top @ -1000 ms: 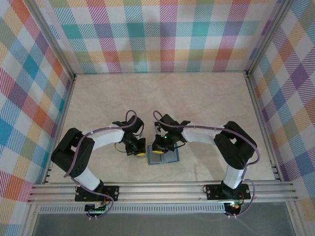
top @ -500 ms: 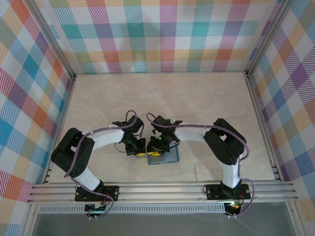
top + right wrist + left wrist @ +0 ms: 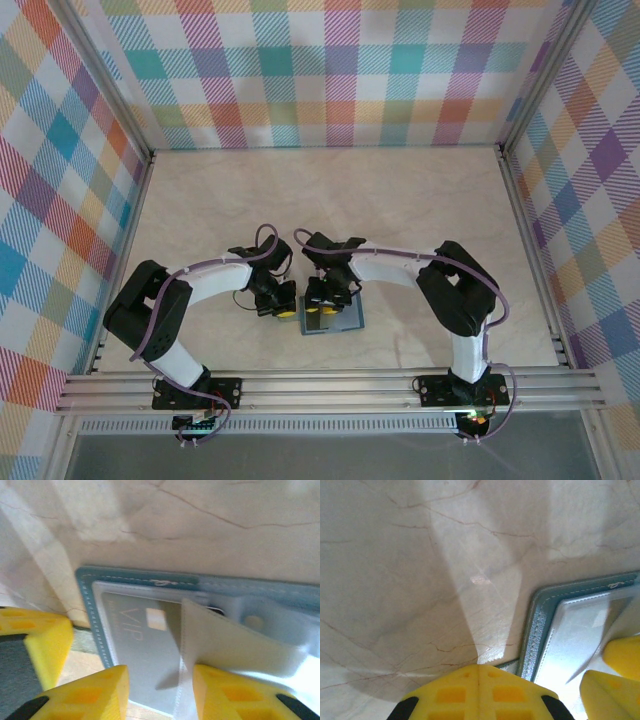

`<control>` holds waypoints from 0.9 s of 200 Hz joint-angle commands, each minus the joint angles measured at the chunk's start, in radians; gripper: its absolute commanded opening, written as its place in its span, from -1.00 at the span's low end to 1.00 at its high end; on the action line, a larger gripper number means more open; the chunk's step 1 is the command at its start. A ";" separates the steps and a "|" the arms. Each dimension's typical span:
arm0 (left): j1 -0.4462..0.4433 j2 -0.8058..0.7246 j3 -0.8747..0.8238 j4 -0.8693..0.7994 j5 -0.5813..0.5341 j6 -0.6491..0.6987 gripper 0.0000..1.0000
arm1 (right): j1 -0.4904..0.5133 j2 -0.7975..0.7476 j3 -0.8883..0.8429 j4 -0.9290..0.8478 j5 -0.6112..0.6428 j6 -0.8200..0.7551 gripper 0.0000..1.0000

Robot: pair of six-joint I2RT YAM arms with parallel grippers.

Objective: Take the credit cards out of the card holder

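Right jaws apart over card holder (image 3: 135, 575); left jaws closed.

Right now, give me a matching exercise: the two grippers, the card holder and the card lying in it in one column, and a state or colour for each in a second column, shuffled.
Column one
1. left gripper
2. right gripper
3. card holder
4. card

Column two
A. teal-blue stitched rim
B. fingers apart
C. grey, lettered VIP
D. fingers shut together

Pairs: 1-D, 2-B, 3-A, 4-C
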 commanded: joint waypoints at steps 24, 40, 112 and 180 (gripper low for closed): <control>-0.008 0.016 -0.018 -0.018 -0.037 0.024 -0.97 | 0.041 0.059 0.094 -0.243 0.180 -0.053 -0.10; -0.008 0.019 -0.013 -0.021 -0.036 0.026 -0.97 | 0.051 0.075 0.114 -0.278 0.209 -0.054 -0.06; -0.007 0.013 -0.002 -0.032 -0.039 0.032 -0.97 | 0.062 0.024 0.117 -0.379 0.337 -0.029 0.15; -0.007 0.012 -0.002 -0.031 -0.040 0.031 -0.97 | 0.059 -0.003 0.072 -0.420 0.400 -0.019 0.18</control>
